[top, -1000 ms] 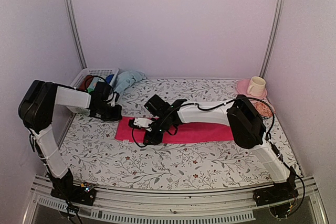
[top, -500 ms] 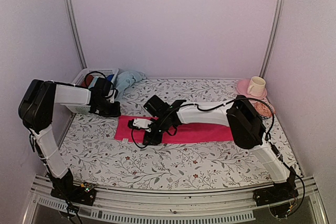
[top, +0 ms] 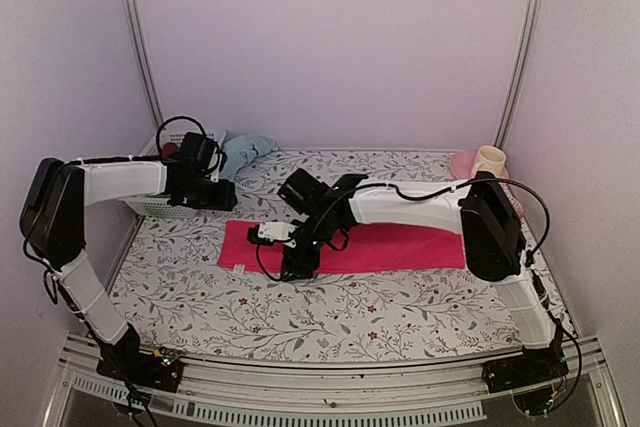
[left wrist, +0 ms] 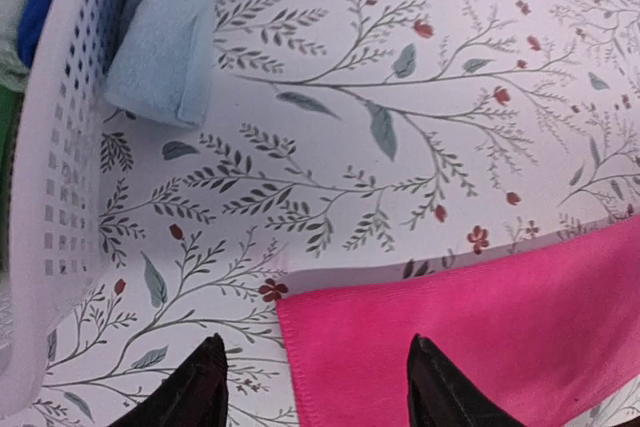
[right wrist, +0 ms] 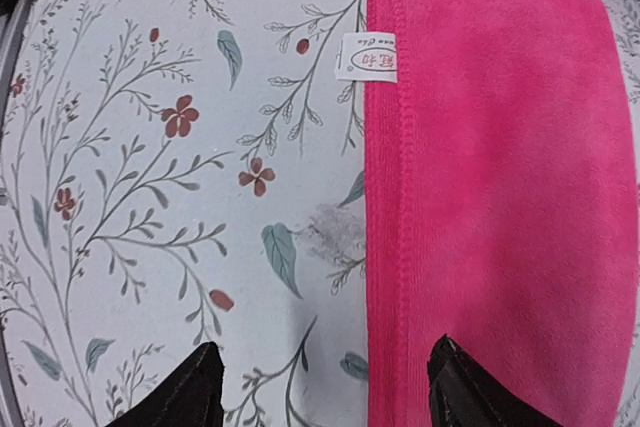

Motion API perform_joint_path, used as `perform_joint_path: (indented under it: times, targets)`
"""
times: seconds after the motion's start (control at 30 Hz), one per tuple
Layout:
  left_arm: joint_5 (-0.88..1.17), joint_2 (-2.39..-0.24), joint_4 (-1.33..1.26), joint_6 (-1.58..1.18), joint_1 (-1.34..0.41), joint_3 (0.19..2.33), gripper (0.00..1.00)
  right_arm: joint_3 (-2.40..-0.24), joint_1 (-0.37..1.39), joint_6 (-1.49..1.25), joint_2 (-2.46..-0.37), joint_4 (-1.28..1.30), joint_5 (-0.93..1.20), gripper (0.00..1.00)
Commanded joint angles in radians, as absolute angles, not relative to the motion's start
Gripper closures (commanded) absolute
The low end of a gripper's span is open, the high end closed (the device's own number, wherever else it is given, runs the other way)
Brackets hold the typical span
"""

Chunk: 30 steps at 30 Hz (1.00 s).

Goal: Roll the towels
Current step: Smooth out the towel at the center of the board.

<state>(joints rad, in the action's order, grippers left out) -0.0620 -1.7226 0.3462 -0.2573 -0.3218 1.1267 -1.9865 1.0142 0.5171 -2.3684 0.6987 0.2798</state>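
Top external view: the right arm point(top: 400, 209) lies across the pink towel point(top: 400, 247) and hides its middle; the left arm point(top: 120, 179) covers most of the white basket point(left wrist: 60, 147).
Room: plain pale walls point(top: 330, 47) with metal rails in the back corners.
Table point(top: 400, 307): white cloth printed with grey sprigs and small red flowers.
Pink towel: flat, a long strip running left to right at mid-table, its right end cut off in both wrist views.
White basket: back left corner; slivers of dark blue and green show inside, too cropped to identify.
Pale blue towel point(top: 245, 150): bunched, just beside the basket, its top cut off in the left wrist view.
Left gripper point(left wrist: 315, 367): jaws apart, over the pink towel's far left corner; contact unclear.
Right gripper point(right wrist: 322, 367): jaws apart, straddling the pink towel's front edge; possibly just above it.
Plate point(top: 462, 164): pink, back right, under a cream mug point(top: 489, 161).
Tag point(right wrist: 366, 57): white, at the pink towel's hem, print unreadable.
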Motion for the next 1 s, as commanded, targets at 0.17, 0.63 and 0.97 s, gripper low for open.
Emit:
perform_joint_path:
  times: [0.17,0.63,0.97]
  targets:
    - [0.01,-1.747,0.349,-0.226,-0.521,1.163,0.58,-1.587,0.753,0.569,-1.889,0.757,0.297,0.33]
    - [-0.177,-1.916,0.359,-0.15,-0.532,1.147,0.77,-1.092,0.353,0.527,-1.66,0.631,0.177,0.52]
    - [-0.274,-1.945,0.422,-0.142,-0.532,1.129,0.78,-1.049,0.287,0.523,-1.752,0.595,0.089,0.53]
